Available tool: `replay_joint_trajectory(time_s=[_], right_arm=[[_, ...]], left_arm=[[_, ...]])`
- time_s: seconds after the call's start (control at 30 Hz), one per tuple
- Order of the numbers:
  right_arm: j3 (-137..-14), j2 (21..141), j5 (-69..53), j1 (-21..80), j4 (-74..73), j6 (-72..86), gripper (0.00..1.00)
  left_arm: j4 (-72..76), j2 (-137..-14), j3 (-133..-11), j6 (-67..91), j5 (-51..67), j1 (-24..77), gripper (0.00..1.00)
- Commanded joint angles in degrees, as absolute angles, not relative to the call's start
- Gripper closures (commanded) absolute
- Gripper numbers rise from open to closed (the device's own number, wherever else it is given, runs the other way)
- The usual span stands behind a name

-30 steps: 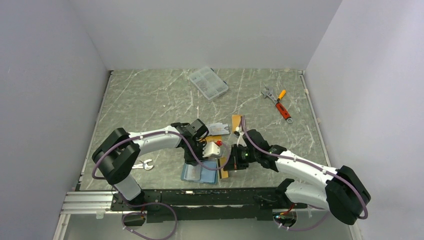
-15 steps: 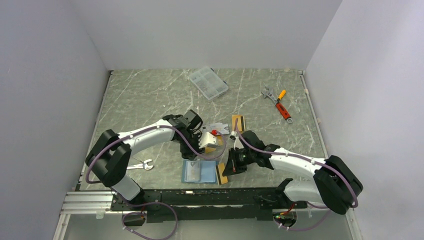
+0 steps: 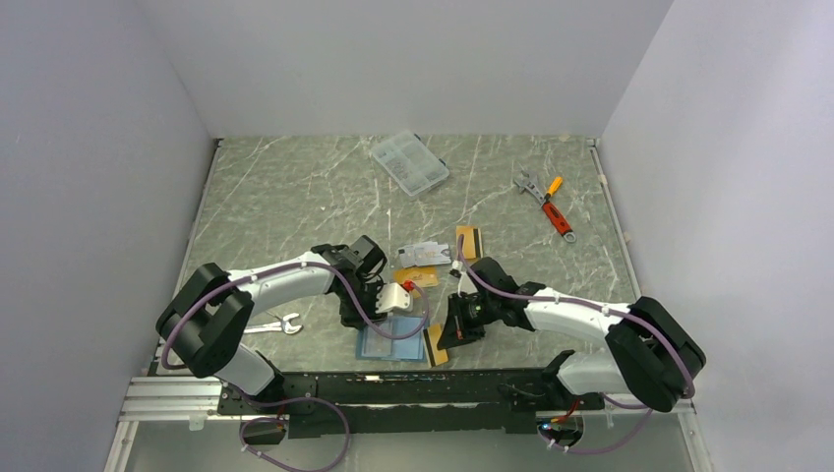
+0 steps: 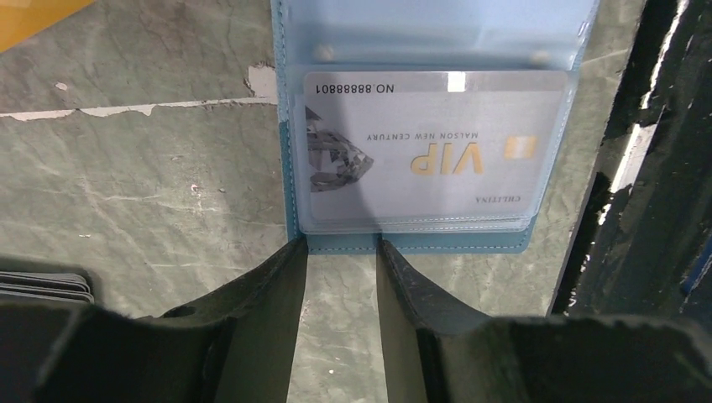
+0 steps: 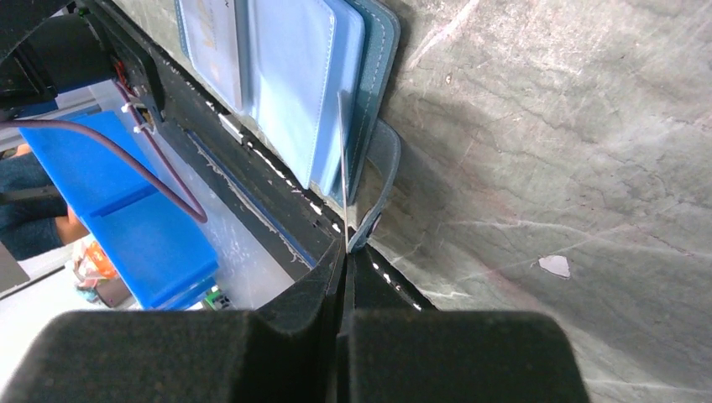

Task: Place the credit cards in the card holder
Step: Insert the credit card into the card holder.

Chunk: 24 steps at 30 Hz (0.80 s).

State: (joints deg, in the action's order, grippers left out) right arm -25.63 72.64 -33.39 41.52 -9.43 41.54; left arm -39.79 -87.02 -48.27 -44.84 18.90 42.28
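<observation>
Wrench (image 3: 282, 323) lying at far left, left gripper (image 4: 340, 248) part-open and empty, fingertips set at the edge of the opened card holder (image 3: 391, 339), silver VIP card (image 4: 428, 151) sleeved inside, orange credit card (image 3: 437, 344) pinched edge-on beside the holder by the closed right gripper (image 5: 346, 252), loose credit cards (image 3: 423, 254) left behind.

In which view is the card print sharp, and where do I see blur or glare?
Left wrist: silver card print sharp, near fingers dark and soft. Right wrist: fingers blurred, holder sharp. Top: even light, no glare.
</observation>
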Motion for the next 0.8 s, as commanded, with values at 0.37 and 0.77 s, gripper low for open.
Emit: replay_joint_trajectory(time_s=[0.37,0.77], right_arm=[[-30.66,70.48,-34.02,41.75,-13.74,38.74,1.00],[-29.59,73.74,-35.50,41.81,-10.82,38.80,1.00]], left_arm=[[-36.90,-85.96,-46.67,-47.68,16.93,42.28,0.64],[-36.92,-86.29,-47.11,-47.07,16.19,42.34,0.68]])
